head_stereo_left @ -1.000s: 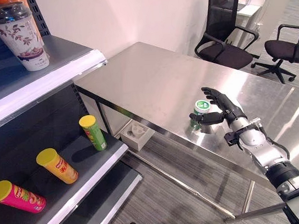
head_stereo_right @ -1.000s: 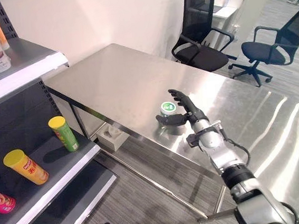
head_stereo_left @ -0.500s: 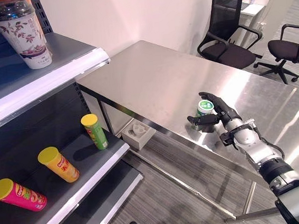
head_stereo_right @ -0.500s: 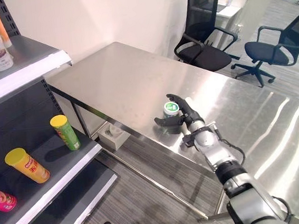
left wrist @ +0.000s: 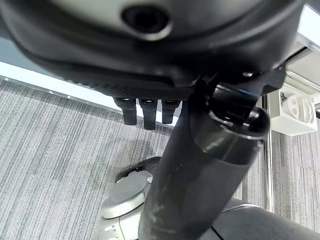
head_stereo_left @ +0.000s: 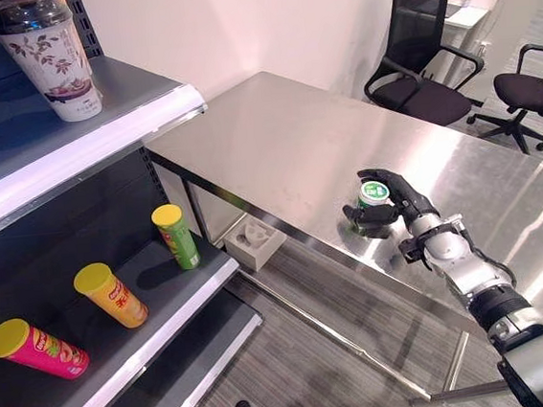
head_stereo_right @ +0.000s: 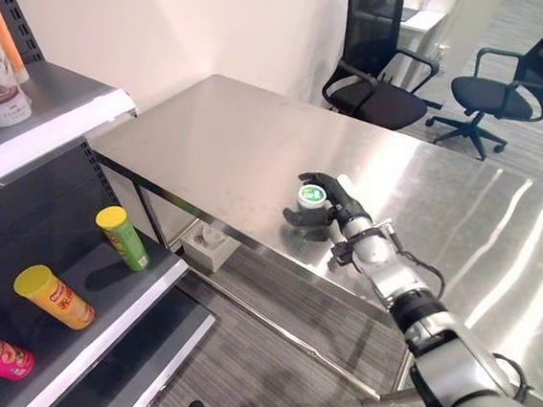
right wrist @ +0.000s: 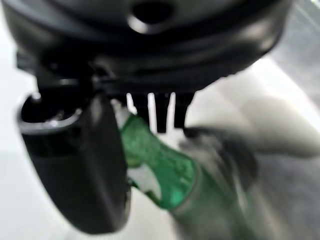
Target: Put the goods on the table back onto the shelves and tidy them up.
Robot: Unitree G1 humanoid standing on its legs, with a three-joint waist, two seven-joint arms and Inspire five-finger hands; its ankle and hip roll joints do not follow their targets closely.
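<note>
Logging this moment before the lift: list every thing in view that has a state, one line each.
Green can: upright on the table, near its front edge.
Right hand: fingers curled round the green can.
Left hand: hanging above the floor, fingers straight.
Green tube: standing upright on the lower shelf.
Yellow tube: lying tilted.
Pink tube: lying on its side.
Cup: upright on the upper shelf.

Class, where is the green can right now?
The green can stands near the steel table's front edge, with the right hand curled around it.
</note>
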